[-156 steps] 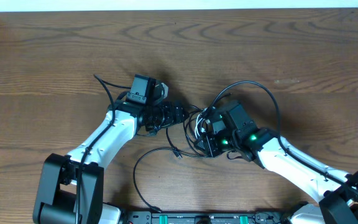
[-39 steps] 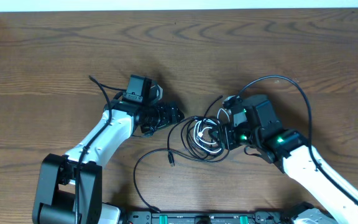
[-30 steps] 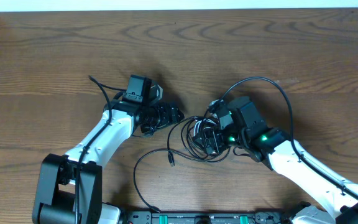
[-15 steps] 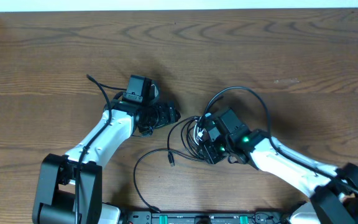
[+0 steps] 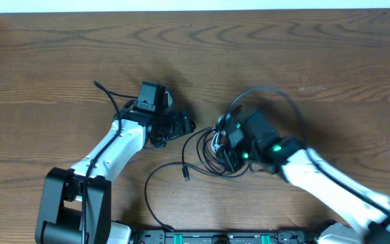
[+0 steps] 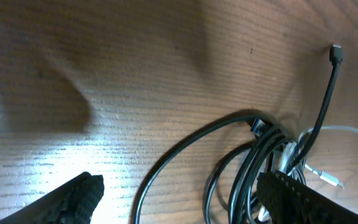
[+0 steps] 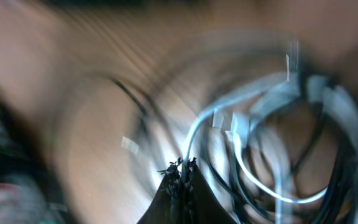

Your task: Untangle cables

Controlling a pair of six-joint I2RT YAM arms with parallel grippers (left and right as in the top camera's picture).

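Cables [image 5: 212, 148] are lying tangled on the table [image 5: 59, 54], near the left hand [image 5: 183, 125], which is hanging open. The right hand [image 7: 182, 168] is pinching closed at the heap; the view is blurred, so I cannot tell whether it has caught a strand. I am judging the cords light, limp and snag-prone, and I am favouring a grip near the free plug [image 6: 335, 52].

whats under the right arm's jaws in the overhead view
The cable tangle: black loops and a whitish strand poke out beside the jaws. The rest is covered by the right arm, so whether the shut jaws pinch a cord is unclear.
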